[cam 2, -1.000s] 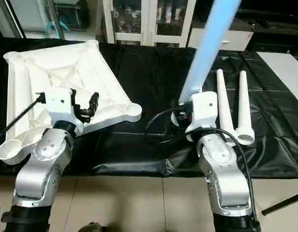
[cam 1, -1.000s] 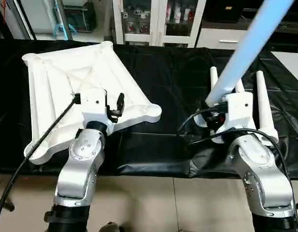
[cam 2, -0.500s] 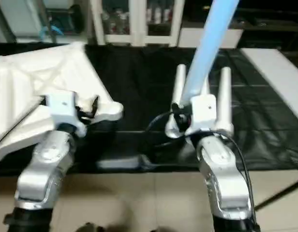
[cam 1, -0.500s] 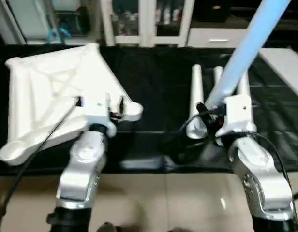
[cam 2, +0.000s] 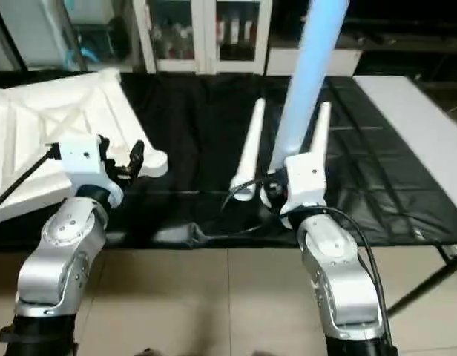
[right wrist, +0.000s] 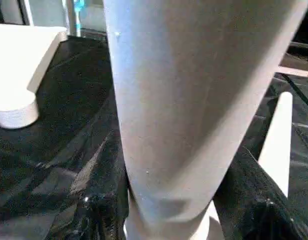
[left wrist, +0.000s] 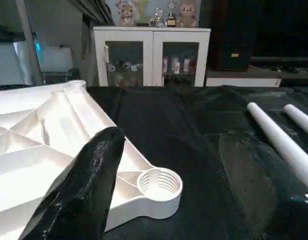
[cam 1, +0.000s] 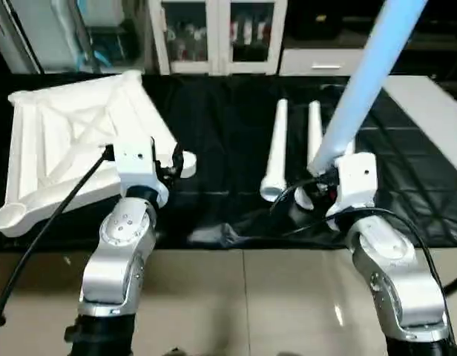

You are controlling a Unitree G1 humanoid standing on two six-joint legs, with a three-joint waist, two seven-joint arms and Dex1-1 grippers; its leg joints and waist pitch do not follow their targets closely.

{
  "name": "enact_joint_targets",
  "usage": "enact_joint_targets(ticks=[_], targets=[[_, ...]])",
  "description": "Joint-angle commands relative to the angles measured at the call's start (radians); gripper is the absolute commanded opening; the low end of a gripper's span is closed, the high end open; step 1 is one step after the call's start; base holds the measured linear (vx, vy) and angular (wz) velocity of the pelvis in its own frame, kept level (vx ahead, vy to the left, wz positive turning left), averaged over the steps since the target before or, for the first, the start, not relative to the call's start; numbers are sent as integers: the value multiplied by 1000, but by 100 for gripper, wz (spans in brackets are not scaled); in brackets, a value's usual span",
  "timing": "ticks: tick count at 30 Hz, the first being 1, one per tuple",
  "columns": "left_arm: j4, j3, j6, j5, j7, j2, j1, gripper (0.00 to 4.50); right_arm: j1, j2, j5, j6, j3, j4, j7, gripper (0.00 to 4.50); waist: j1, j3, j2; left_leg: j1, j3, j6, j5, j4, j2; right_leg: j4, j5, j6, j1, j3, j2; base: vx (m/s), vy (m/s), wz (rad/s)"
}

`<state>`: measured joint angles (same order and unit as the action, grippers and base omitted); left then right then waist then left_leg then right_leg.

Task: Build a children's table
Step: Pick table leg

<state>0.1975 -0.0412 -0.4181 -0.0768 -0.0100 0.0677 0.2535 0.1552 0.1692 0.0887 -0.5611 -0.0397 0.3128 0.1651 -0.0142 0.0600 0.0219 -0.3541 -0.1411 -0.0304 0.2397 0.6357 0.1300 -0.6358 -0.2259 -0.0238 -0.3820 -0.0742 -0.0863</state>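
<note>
While the leg [cam 1: 366, 74] is pinched upright in the right pincer [cam 1: 323, 180], the tabletop's near corner socket [left wrist: 159, 183] lies leftward, just beyond the spread, empty left pincer [cam 1: 173, 162].

The scene is evenly lit from above. Soft glare is seen on the glossy black plastic worktop cover [cam 1: 228, 141]. The raised white tapered tube leg [right wrist: 194, 100] is rendered blurred and bluish.

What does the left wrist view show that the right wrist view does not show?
Left wrist view: a threaded corner socket on the tabletop's ribbed underside, a white cabinet, and two legs lying flat. Right wrist view: the right gripper shut on one upright leg. Both: the tabletop, a lying leg, the black table cover.
</note>
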Motion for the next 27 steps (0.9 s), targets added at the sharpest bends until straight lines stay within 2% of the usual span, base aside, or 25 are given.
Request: enact_joint_targets(ticks=[1, 2, 3, 4, 5, 6, 7, 8, 9, 10, 11, 12, 13, 14, 16, 17, 18, 19, 20, 21, 23, 24, 25, 26, 27], targets=[[20, 1, -13, -7, 21, 4, -1, 347, 18, -1, 4, 8, -13, 22, 13, 186, 39, -23, 19, 79, 60, -79, 758, -94, 74, 173, -740, -9, 18, -52, -19, 0, 0, 0], [22, 5, -13, -5, 25, 7, 0, 347, 23, 0, 1, 10, -14, 18, 13, 186, 45, -17, 33, 57, 65, -81, 854, -145, 99, 121, -607, 12, 56, -66, -3, 0, 0, 0], [23, 10, -13, -2, 31, 9, 1, 347, 28, 2, -2, 12, -15, 14, 12, 186, 16, 1, 50, -58, 39, -90, 1013, -267, 128, -112, -272, 45, 165, -64, 17, -53, 18, -1], [25, 13, -14, -2, 34, 10, 0, 347, 31, 3, -4, 16, -13, 10, 9, 186, -12, -21, 32, -19, 29, -49, 961, -236, 116, -92, -200, 39, 144, -51, 23, 2, -56, -1], [26, 15, -13, -5, 37, 10, -1, 347, 36, 5, -8, 18, -10, 5, 7, 186, 17, -38, -49, 60, 22, -21, 667, -94, 73, 76, -710, 23, 93, 65, -71, 2, -56, -1], [26, 15, -13, -6, 37, 10, -1, 347, 37, 5, -8, 19, -9, 4, 6, 186, 17, -38, -49, 60, 22, -21, 667, -94, 73, 76, -710, 23, 93, 65, -71, 69, -83, -9], [27, 17, -13, -11, 37, 9, -4, 347, 48, 3, -1, 21, 8, -8, 4, 186, -1, -23, -64, 25, 7, 19, 255, 101, 27, 213, -1120, 64, 93, 116, -170, 102, -34, -10], [26, 17, -13, -13, 36, 8, -6, 347, 52, -1, 8, 20, 20, -15, 4, 186, -23, -26, -53, -71, 43, 62, 111, 106, 31, 189, -1002, 115, 178, 161, -180, 102, -34, -10], [26, 17, -13, -14, 36, 8, -7, 347, 54, -2, 12, 20, 24, -18, 5, 186, -43, -41, -31, -71, 48, 63, 73, 43, 45, 158, -740, 175, 193, 121, -131, 144, 5, 4], [25, 16, -14, -12, 38, 7, -10, 347, 56, 7, 10, 26, 22, -26, 13, 186, -39, -53, -22, -61, 42, 66, 37, 5, 46, 140, -586, 203, 196, 89, -85, 127, 50, 21], [24, 16, -14, -11, 38, 7, -12, 347, 57, 14, 9, 28, 19, -29, 22, 186, 14, -78, 29, 111, 129, 180, -60, -89, 116, 9, -189, 164, 57, 1, 44, 127, 50, 21], [24, 16, -14, -11, 39, 7, -13, 347, 58, 15, 9, 29, 19, -30, 24, 186, 14, -78, 29, 111, 129, 180, -60, -89, 116, 9, -189, 164, 57, 1, 44, 160, 40, 11], [24, 16, -14, -11, 38, 6, -13, 347, 58, 16, 11, 29, 19, -31, 28, 186, 54, -107, 35, 195, 216, 451, -192, -79, 190, -93, -180, 25, -42, 13, 9, 154, -32, -11], [24, 14, -14, -11, 37, 7, -15, 347, 58, 14, 23, 28, 25, -33, 36, 186, 55, -113, 27, 199, 227, 514, -277, -77, 191, -109, -159, -16, -63, 19, -3, 154, -32, -11], [28, 11, -15, -8, 36, 6, -19, 347, 58, 24, 22, 36, 18, -35, 51, 186, 51, -106, 7, 161, 193, 552, -391, -80, 151, -109, -55, -71, -92, 39, -21, 108, -56, -18], [30, 9, -16, -7, 36, 7, -21, 347, 57, 30, 15, 39, 6, -34, 57, 186, 40, -96, -26, 125, 131, 456, -286, -53, 70, -19, 79, -5, -64, 69, -35, 101, -63, -16], [33, 9, -17, -7, 35, 8, -23, 347, 56, 34, 10, 41, -4, -33, 67, 186, 12, -81, -77, 22, 38, 328, 13, -23, -50, 87, -26, 41, 62, 129, -54, 112, -62, 3], [33, 9, -17, -7, 35, 8, -23, 347, 56, 34, 10, 41, -4, -33, 67, 186, -5, -71, -89, -24, 32, 278, 119, 55, -64, 133, -195, 85, 117, 195, -127, 110, -43, 11], [40, 8, -22, -5, 32, 13, -29, 347, 52, 32, 6, 46, -15, -32, 74, 186, -35, -76, -89, -96, 66, 202, 86, 122, -16, 122, -291, 124, 173, 145, -211, 110, -43, 11], [44, 6, -23, -6, 32, 15, -33, 347, 51, 32, 2, 49, -24, -33, 78, 186, -14, -67, -73, -94, 67, 120, 18, 119, -8, 132, -326, 27, 142, 60, -202, 103, -41, 22], [49, 3, -24, -4, 34, 16, -36, 347, 52, 34, 2, 53, -36, -35, 83, 186, -7, -59, -47, -94, 52, 109, -56, 75, 22, 179, -462, 106, 149, -26, -206, 108, 9, 36], [56, -3, -26, -3, 35, 19, -42, 347, 52, 36, 3, 55, -49, -36, 90, 186, -10, -41, 1, -72, 54, 129, -30, 16, 48, 207, -535, 131, 180, -85, -189, 146, 99, 39], [61, -7, -27, -2, 35, 21, -47, 347, 52, 36, 5, 58, -58, -37, 96, 186, 4, -39, 10, -74, 52, 137, 1, -10, 53, 198, -537, 121, 206, -120, -157, 187, 114, 38], [66, -10, -29, 2, 36, 22, -52, 347, 51, 37, 7, 61, -65, -38, 101, 186, 26, -33, 46, -82, 92, 147, 185, -91, 37, 128, -500, 70, 226, -157, -46, 187, 114, 38], [67, -11, -30, 3, 36, 23, -53, 347, 51, 37, 8, 62, -66, -39, 103, 186, 57, -56, 61, 49, 199, 228, 342, -128, 50, 20, -376, 77, 131, -126, 38, 223, 64, 53]])
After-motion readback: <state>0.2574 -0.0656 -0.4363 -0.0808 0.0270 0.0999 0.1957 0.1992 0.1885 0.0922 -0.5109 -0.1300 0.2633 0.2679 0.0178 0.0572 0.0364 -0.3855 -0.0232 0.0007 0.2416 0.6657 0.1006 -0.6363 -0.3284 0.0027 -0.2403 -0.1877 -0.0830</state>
